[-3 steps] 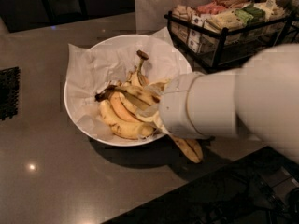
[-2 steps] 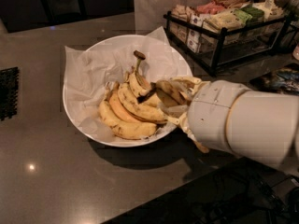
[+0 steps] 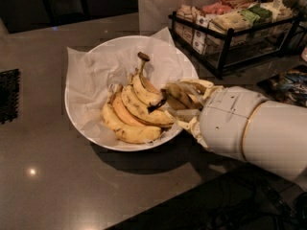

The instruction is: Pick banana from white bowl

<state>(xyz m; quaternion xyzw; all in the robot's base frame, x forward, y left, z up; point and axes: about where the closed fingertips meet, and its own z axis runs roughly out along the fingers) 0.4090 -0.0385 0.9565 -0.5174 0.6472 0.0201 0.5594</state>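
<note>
Lifting is the step in hand: the gripper (image 3: pixel 173 100) sits at the right rim of the white bowl (image 3: pixel 84 123), fingers shut and seemingly holding a banana beside those lying inside, and next needs to carry it clear of the bowl.

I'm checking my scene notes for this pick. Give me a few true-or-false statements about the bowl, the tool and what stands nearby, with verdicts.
1. The bananas lie inside the bowl. True.
2. The tool is at the bowl's left rim. False: it reaches in over the right rim, right beside the bananas.
3. The bowl is lined with crinkled white paper. True.
4. The wire basket behind the bowl stands empty. False: it is filled with packets.
5. A black mat lies at the left edge of the view. True.
</note>
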